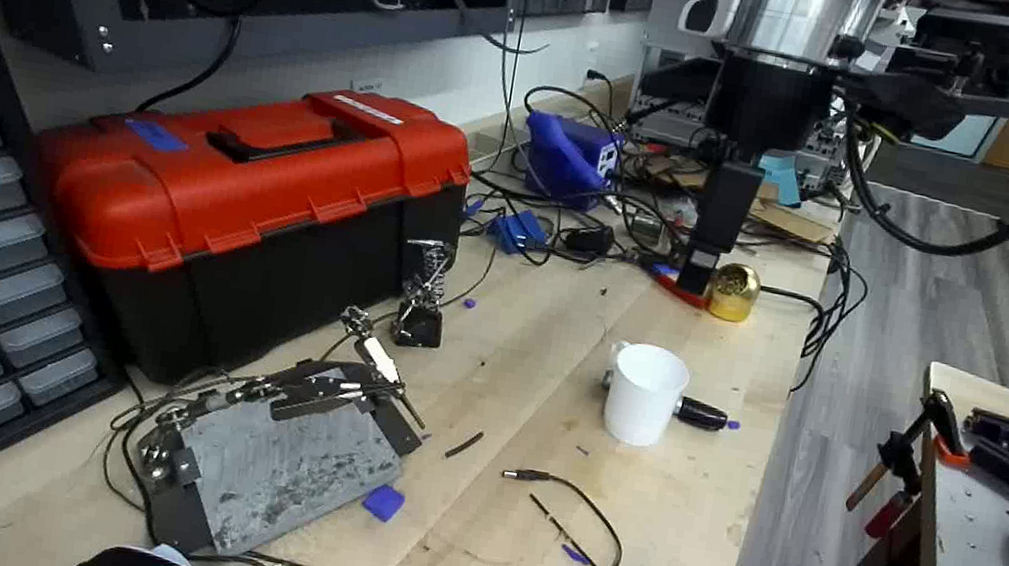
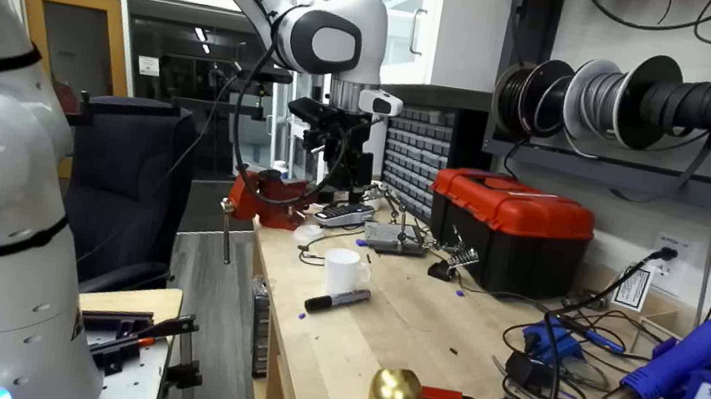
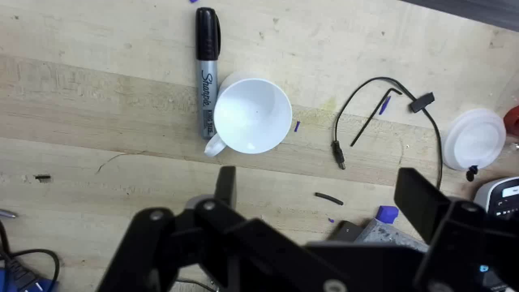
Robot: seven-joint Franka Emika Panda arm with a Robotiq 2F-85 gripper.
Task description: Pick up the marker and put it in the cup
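Marker [image 3: 207, 77] and fingers [image 3: 227, 187] are well apart in the wrist view: from midway between the fingertips, the marker lies toward half past ten, flat on the counter [image 3: 81, 36] and outside the gap. The fingers are spread wide with nothing between them. The marker's long axis runs almost straight from twelve to six, its cap [image 3: 207, 34] at twelve, while the fingers face each other roughly along nine to three. I judge that a shift toward half past ten, then down, would let them straddle the marker with little turn of the wrist. The cup [image 3: 253, 117] stands upright just beside it, at about four o'clock from the marker's middle, its handle [image 3: 215, 145] close by the tail; whether they touch I cannot tell. The finger on the cup's side would have tight room, so the cap end looks the safer hold.

In an exterior view, the cup [image 1: 643, 396] hides the marker's middle, and the cap [image 1: 701, 414] pokes out just past three o'clock. The fingers [image 1: 697, 271] hang near twelve o'clock from the cup; their gap does not show from there.

In an exterior view, the marker [image 2: 338, 300] lies in front of the cup, cap toward half past eight, tail toward half past two. The fingers, hard to make out, are up toward twelve.
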